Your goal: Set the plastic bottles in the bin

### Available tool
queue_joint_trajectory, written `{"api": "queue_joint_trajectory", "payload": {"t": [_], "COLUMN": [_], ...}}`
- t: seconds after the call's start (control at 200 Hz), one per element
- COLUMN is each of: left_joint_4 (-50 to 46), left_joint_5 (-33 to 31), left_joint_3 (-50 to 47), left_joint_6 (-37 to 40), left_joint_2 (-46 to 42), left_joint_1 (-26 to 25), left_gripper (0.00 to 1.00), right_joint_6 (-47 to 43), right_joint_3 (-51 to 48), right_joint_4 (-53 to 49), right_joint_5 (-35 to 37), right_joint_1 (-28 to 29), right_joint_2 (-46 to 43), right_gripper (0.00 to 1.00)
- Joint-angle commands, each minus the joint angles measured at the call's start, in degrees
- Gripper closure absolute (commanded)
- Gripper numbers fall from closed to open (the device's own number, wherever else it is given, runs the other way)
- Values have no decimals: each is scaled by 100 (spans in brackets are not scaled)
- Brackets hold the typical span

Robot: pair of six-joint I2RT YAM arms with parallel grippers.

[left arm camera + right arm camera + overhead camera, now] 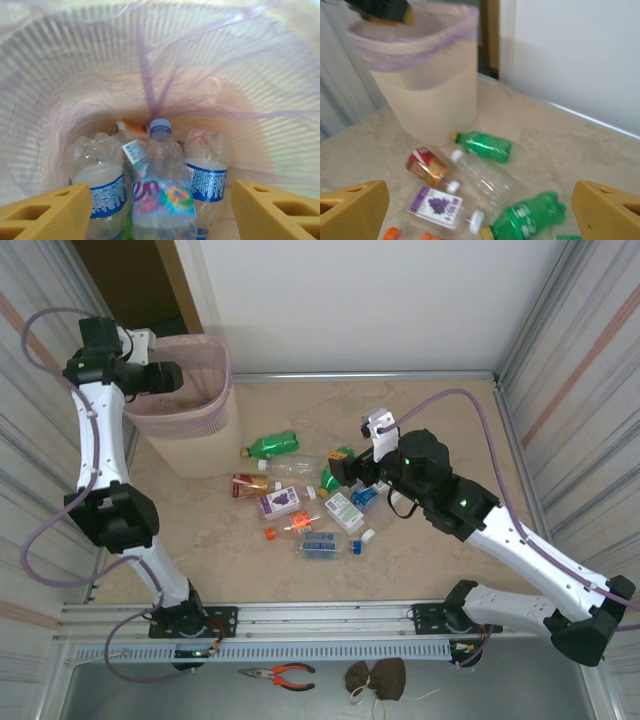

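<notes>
We list, nearest first: loose bottles (300, 502) on the table (450, 430), roughly nine left; right gripper (343, 470) above them, jaws apart, empty; the bin (216, 365), holding several binned bottles (162, 200); left gripper (172, 378) over it, jaws apart, empty. We judge under half done.

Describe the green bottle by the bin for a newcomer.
Find the pink bin at the far left. Just right of its base lies a green bottle, yellow cap toward the bin. Beside it lies a clear bottle; another green bottle lies farther right.
</notes>
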Motion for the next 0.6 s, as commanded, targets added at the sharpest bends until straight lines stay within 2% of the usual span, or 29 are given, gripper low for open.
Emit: {"api": "queue_joint_trajectory", "payload": {"t": [0.0, 0.19, 0.411, 0.596], "left_joint_4": [209, 857, 2144, 2976], "left_joint_5": [631, 1613, 2887, 3253], "left_joint_3": [-213, -955, -2304, -3327], "left_joint_6": [-157, -489, -1486, -2202], "left_joint_2": [-539, -1393, -2489, -3316], "left_joint_1": [-1, 1, -1, -36], "left_gripper": [27, 27, 27, 27], "right_joint_6": [591, 1064, 1072, 833], "right_joint_3": [291, 346, 313, 363], "right_joint_4": [-688, -1520, -2279, -2935], "right_joint_5": [141, -187, -393, -669], "right_joint_1": [-325, -1095, -1795, -1996], "right_joint_2": [108, 386, 926, 1590], "right_gripper": [8, 10, 12, 18]}}
